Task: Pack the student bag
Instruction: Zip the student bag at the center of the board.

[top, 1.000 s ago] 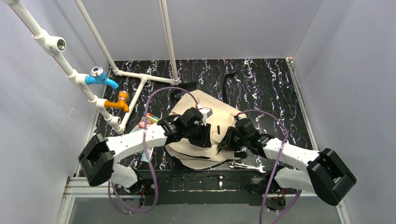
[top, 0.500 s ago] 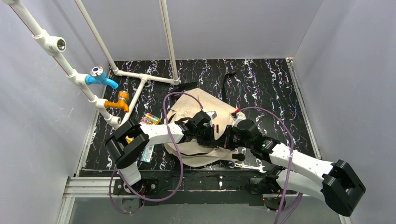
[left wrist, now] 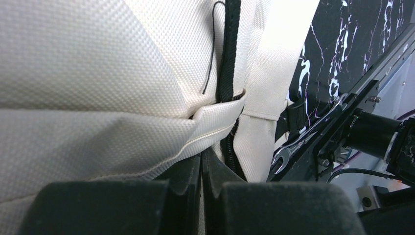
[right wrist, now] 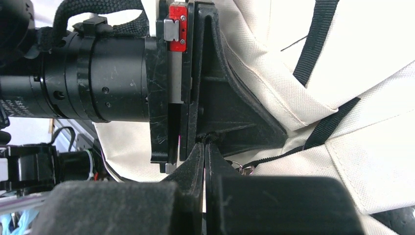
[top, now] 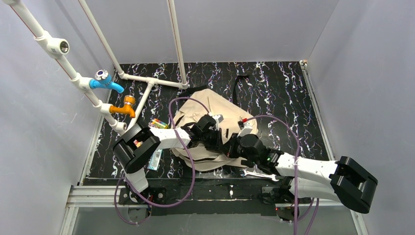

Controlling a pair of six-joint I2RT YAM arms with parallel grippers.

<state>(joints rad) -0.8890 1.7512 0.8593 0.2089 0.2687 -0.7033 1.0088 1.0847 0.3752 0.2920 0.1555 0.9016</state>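
On the black marbled bench, near its middle and just ahead of the two arms, the student bag was laid flat. Its beige fabric was rumpled, and a black webbing strap was trailed off toward the far wall. Both arms were stretched inward over the bag's near half, with their tips set close together.

The left pincer was seen closed, with a stitched beige fold of the bag pinched at its tips, right beside a black zipper. The right pincer was likewise shut tight, close up against black hardware of the other arm. Its tips were met at the end of a zipper line where a small metal ring was hung. Whether anything was caught between those tips could not be told.

A spanner was laid on the bench just beside the bag's near edge, under the right arm. A colourful packet was seen at the bag's left side, partly covered by the left arm. A white pipe frame was stood at the far left, with a blue tap and an orange tap fitted on it.
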